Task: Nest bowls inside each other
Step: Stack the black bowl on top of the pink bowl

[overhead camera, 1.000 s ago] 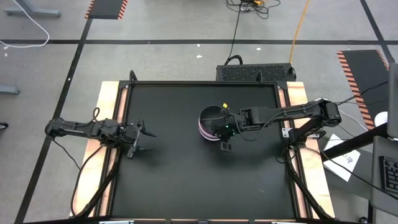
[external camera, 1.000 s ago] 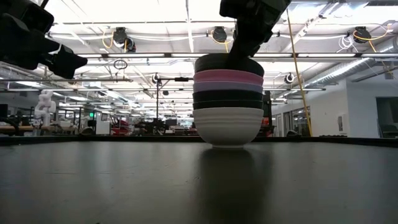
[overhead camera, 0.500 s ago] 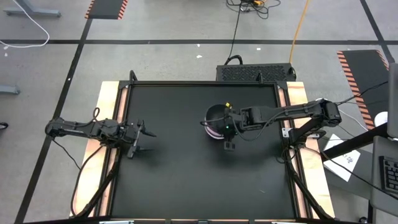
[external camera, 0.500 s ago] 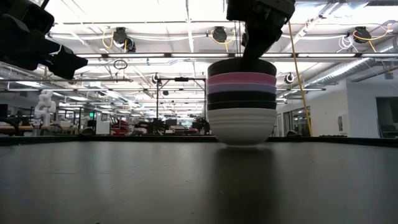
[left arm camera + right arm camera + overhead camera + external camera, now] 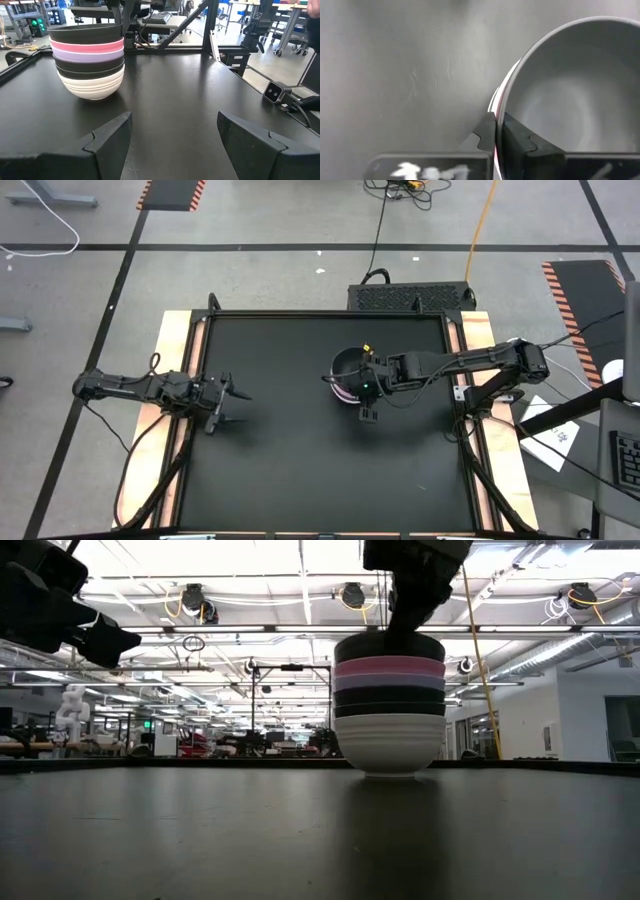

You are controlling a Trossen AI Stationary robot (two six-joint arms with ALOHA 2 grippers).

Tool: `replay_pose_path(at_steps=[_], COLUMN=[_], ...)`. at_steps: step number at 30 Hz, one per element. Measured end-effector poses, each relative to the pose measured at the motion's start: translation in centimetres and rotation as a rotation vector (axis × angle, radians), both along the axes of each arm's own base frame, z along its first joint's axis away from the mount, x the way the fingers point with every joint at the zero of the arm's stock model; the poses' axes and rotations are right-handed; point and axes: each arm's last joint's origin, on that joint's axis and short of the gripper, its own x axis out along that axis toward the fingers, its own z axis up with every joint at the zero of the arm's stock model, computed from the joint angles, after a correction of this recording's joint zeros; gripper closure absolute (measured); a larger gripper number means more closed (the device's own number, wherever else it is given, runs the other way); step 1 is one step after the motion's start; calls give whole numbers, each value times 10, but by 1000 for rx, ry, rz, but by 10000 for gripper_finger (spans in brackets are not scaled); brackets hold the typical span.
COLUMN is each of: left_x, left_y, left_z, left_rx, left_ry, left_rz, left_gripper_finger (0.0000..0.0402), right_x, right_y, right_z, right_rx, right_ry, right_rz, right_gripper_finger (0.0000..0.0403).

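since a second ago the stack has slid sideways across the table with my right gripper on it; over the last half second it has barely shifted. my left arm has not moved.

my right gripper is pinched shut on the rim of the top black bowl, one finger inside the wall and one outside, with a sliver of pink showing just under the rim. from above, it sits at the stack's near-right edge, just right of the table's middle, the arm reaching in from the right side.

the low view shows all the bowls in one straight pile: white bowl at the bottom on the table, dark ones above it, then lavender bowl, pink bowl, and the black one on top. they look level and seated.

my left gripper hangs wide and empty near the table's left edge, well apart from the stack, facing it.

i judge the nesting done, as i see no loose bowl anywhere. what is left is to let go of the rim and lift clear without tipping the pile.
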Motion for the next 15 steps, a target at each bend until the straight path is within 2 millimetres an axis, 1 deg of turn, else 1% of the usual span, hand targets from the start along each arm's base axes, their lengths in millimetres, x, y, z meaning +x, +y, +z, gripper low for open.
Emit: replay_pose_path(at_steps=[3, 10, 15], left_x=[0, 0, 0], left_y=[0, 0, 0], left_z=[0, 0, -1], left_rx=[-2, -8, -8], left_ry=[1, 5, 11], left_rz=[0, 1, 1], left_gripper_finger=[108, 108, 108], right_x=[4, 4, 3], right_y=[1, 2, 2], right_z=[2, 6, 12], right_rx=[12, 37, 41], right_ry=[-46, -73, -115], right_rz=[2, 10, 4], right_gripper_finger=[375, 323, 302])
